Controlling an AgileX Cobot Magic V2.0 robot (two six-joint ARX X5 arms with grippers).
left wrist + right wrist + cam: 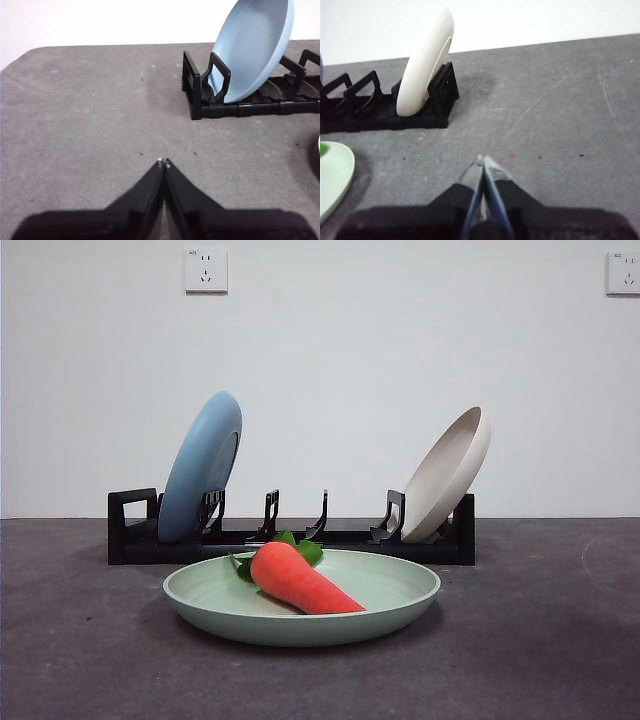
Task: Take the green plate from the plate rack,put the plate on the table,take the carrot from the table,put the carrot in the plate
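While both tools (163, 162) (483, 160) hover closed, carrot (303, 580) lies plated.

Blue plate (201, 466), beige plate (450, 475), sockets (206, 270).

A matte, pale sage-green plate (400, 590) with a smooth surface is shown. The carrot (300, 580) is seen as smooth orange-red plastic with a faint sheen. The plate rack (290, 538) is made of black plastic, slightly glossy. The table (540, 640) is finished in dark grey, matte and speckled. The light blue plate (200, 470) and beige-white plate (450, 475) appear matte.
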